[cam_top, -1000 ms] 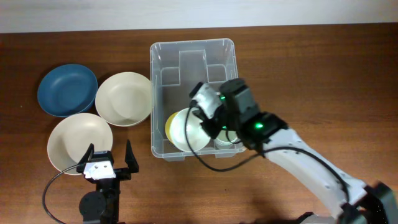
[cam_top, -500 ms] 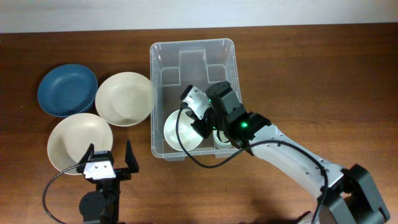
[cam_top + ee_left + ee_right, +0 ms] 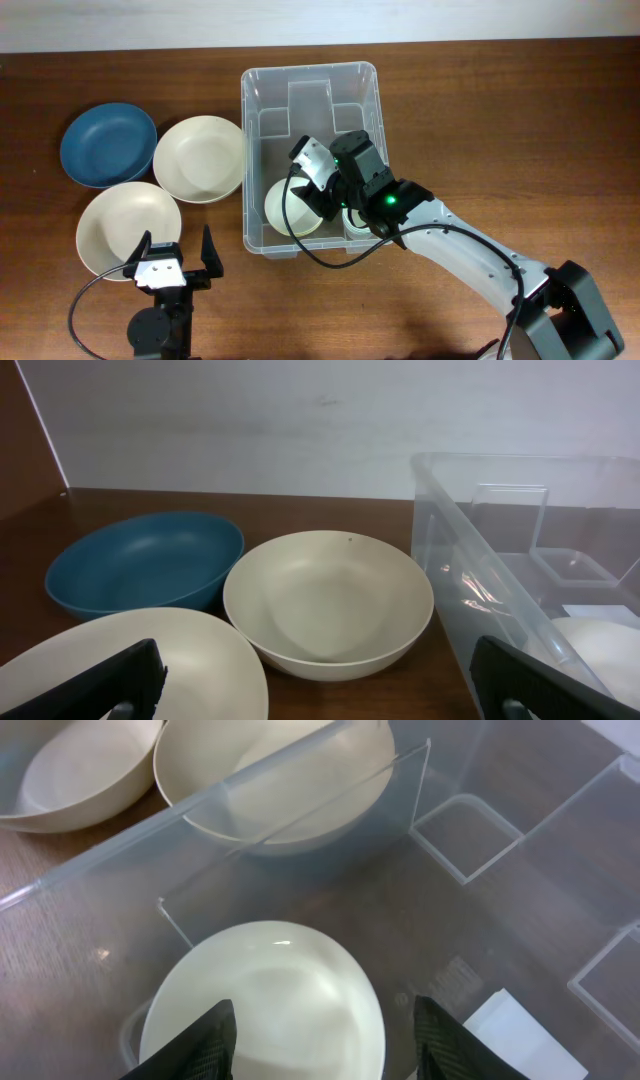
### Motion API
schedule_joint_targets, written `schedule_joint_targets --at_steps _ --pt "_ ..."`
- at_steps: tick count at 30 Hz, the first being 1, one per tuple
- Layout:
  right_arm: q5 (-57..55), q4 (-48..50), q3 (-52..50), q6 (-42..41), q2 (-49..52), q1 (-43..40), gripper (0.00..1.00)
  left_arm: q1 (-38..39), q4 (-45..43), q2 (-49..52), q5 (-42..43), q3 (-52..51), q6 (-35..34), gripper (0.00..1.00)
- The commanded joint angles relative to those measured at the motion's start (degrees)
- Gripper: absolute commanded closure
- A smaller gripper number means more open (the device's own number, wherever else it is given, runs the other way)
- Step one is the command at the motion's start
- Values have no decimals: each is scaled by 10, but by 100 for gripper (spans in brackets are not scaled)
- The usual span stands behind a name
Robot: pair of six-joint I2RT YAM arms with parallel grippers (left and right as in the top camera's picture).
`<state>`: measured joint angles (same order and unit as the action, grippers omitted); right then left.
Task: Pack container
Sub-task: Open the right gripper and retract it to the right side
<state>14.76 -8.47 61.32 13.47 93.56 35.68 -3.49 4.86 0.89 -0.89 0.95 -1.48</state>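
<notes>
While open side up, the container (image 3: 310, 70) runs front-to-back.

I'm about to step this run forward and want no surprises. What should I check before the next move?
1. Right gripper open: ok, fingers spread above the white bowl.
2. White bowl inside the container, upright: ok.
3. Room left in the container: ok, far end bare.
4. Left gripper open: ok.
5. Everything packed: not ok; blue bowl, far cream bowl and near cream bowl sit on the table.
</notes>
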Motion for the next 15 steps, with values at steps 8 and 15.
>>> schedule_joint_targets --at_steps 8,15 --pt "-102 8 42 -66 -15 -15 47 3 -1 -5 -4 -4 7 0" --pt "-108 -32 82 -162 -65 -128 31 3 -1 -5 -4 -4 7 0"
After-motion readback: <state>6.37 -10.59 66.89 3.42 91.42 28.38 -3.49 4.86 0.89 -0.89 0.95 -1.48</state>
